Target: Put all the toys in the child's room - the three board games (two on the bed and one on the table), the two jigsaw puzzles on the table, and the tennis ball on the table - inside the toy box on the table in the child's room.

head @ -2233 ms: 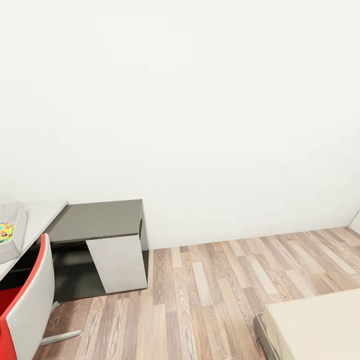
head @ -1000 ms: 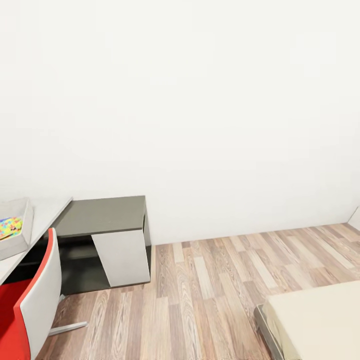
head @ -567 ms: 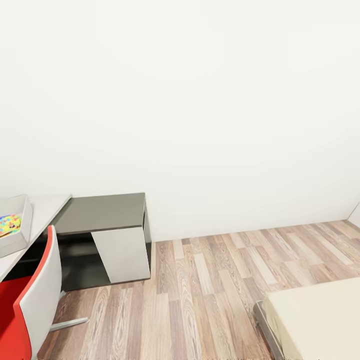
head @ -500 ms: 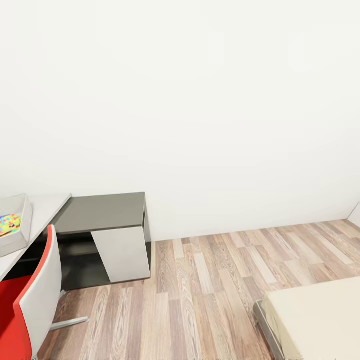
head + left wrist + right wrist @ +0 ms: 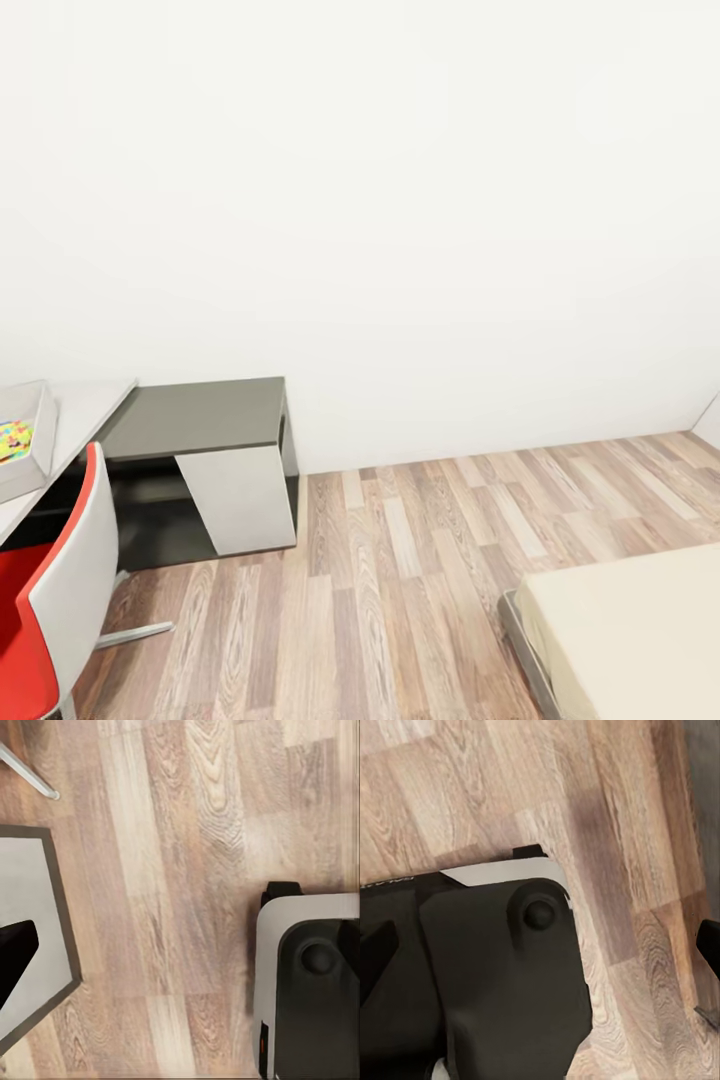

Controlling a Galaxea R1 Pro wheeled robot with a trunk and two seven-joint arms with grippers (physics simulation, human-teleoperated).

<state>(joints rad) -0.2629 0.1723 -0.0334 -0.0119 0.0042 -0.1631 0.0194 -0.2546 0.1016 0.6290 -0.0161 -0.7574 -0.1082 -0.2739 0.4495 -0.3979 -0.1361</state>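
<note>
From where I stand the robot is mid-room, facing a blank wall. At the far left the toy box [image 5: 22, 440] sits on the pale part of the surface [image 5: 85, 415], with a jigsaw puzzle [image 5: 14, 441] lying flat inside it, its coloured pieces just showing over the rim. A red chair [image 5: 45, 610] stands in front of that spot. The corner of the bed [image 5: 625, 640] shows at the lower right, mattress bare as far as I can see; no board game is visible on it from here.

Both wrist views look down at the wood floor [image 5: 187, 870] and the robot's own base [image 5: 487, 982]. A dark tip of each claw pokes in at the edges, but I cannot tell whether either is spread or pressed together.

The game boxes should be light, stiff cardboard with a slick print, I reckon. Best pinched across a thin edge overhanging the mattress, since flat on soft bedding they leave little to get under.
</note>
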